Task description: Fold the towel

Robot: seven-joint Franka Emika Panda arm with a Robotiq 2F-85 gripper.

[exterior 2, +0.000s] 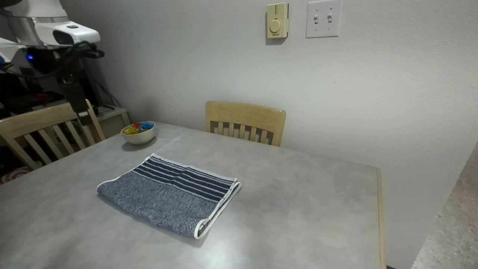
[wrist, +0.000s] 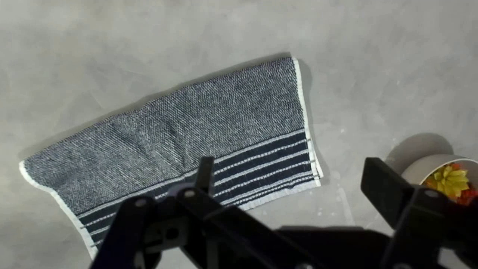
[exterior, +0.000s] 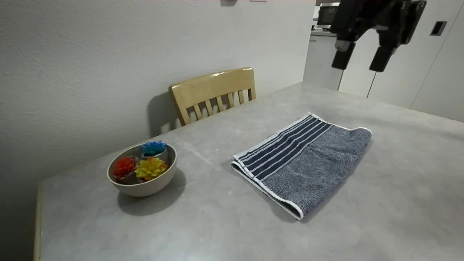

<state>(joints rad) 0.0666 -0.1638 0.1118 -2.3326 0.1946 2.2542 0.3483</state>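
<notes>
1. In an exterior view the towel [exterior: 315,163] lies right of centre on the table [exterior: 203,235], doubled over: a rounded fold runs along its plain side, and the striped hem rests on top, close to the lower layer's edge.
2. The gripper [exterior: 360,64] hangs at the upper right there, well clear of the cloth. Its fingers [exterior: 343,59] are spread wide, with nothing between them; the wrist view shows the same broad gap.
3. The towel should be light, soft and limp. Its rough weave ought to grip well rather than slip, and nothing in it can break, but it will likely sag and crease when lifted.
4. One fold is in; if another is wanted, I would pinch both layers at the short white edge [exterior: 266,190], lower left on the towel, near its middle.
5. A shallow pinch could catch the top layer alone and undo the fold.
6. The bowl [exterior: 145,186] of flowers [exterior: 151,168], at left, stands well apart from the towel.
</notes>
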